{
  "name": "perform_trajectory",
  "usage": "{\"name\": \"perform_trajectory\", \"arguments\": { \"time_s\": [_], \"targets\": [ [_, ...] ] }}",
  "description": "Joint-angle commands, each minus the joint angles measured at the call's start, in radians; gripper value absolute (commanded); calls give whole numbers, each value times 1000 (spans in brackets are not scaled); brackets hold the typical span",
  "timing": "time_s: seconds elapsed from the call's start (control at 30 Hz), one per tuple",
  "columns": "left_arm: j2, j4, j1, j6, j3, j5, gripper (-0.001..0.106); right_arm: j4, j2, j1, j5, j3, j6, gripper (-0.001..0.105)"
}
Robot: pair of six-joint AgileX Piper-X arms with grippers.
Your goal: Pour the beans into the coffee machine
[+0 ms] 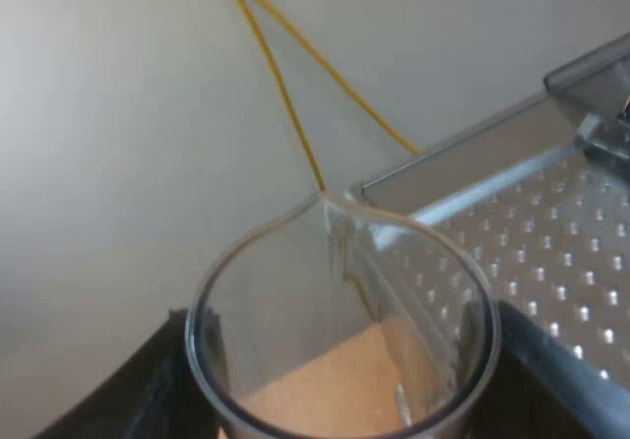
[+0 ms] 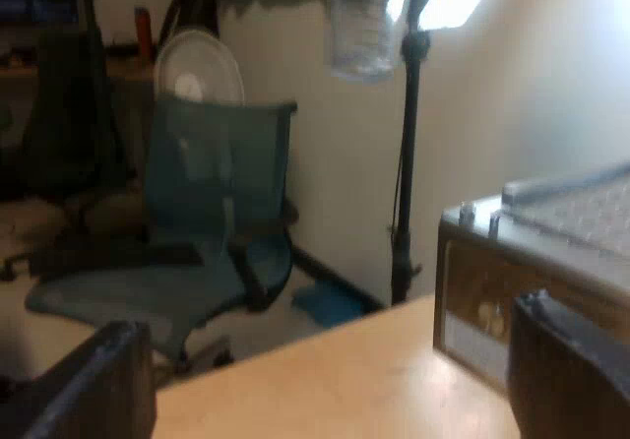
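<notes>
Left fingers (image 1: 148, 395) either side of clear, round-rimmed, spouted measuring glass (image 1: 340, 350).

Lt wood table (image 2: 325, 380), espresso mach. (image 2: 492, 282) on top

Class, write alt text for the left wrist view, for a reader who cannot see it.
A clear measuring glass, seemingly empty, is clamped between the two black fingers of the left gripper. Its pouring spout sits beside the edge of the perforated metal top of the silver espresso machine.
</notes>
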Motion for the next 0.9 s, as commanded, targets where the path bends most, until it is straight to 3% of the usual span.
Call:
{"name": "perform_trajectory", "arguments": {
  "time_s": [0.03, 0.07, 0.23, 0.4, 0.47, 0.53, 0.8, 0.9],
  "targets": [
    [-85, -46, 59, -54, 108, 78, 34, 40, -9, 1, -8, -11, 0, 79],
    [-91, -48, 64, -55, 117, 81, 34, 44, -9, 1, -7, -11, -1, 79],
    [-242, -108, 150, -103, 366, 101, 34, 96, -9, 1, -7, -11, -1, 79],
    [-344, -208, 185, -185, 582, 178, 34, 163, 9, 1, -7, -11, -1, 79],
    [-360, -232, 190, -211, 621, 185, 34, 169, 21, 1, -7, -11, -1, 79],
    [-397, -281, 192, -225, 719, 185, 34, 168, 51, 1, -7, -11, -1, 79],
    [-413, -426, 192, -225, 897, 185, 34, 168, 183, 1, 3, -9, -1, 79],
    [-410, -507, 192, -225, 949, 185, 34, 168, 237, 1, 55, -9, -1, 79]
  ]
}}
